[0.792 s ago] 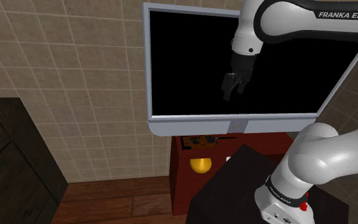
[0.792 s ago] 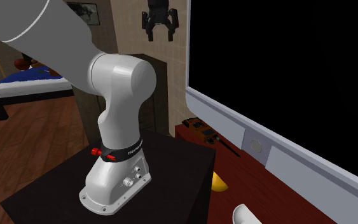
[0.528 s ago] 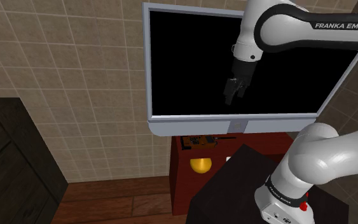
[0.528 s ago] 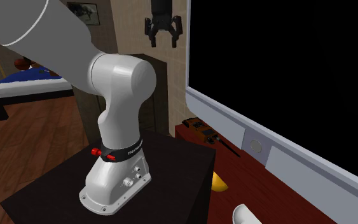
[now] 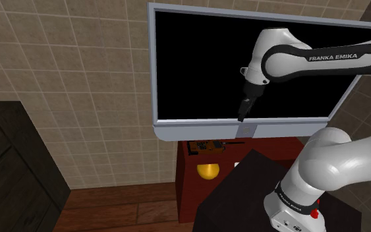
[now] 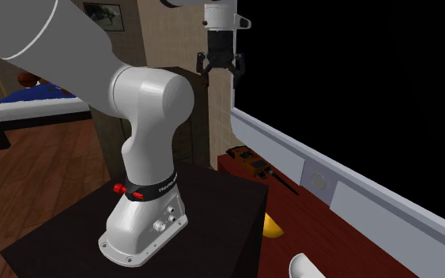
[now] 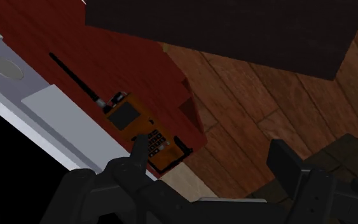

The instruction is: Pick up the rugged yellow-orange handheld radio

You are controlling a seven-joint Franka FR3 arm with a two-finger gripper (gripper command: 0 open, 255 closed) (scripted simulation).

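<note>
Gripper (image 5: 244,109) has dropped since 0.8 s ago, now centre-right of shoulder view; jaws spread, empty, aimed downward, probably to line up over target. Orange handheld radio (image 5: 207,146) lies flat on red cabinet (image 5: 189,178), lower centre, beneath monitor (image 5: 177,128) edge

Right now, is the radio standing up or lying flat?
Lying flat: the radio shows its face and keypad upward on the red table, antenna stretched along it.

Radio (image 5: 207,147) partly hidden by monitor (image 5: 197,72) btm edge (shoulder view).
</note>
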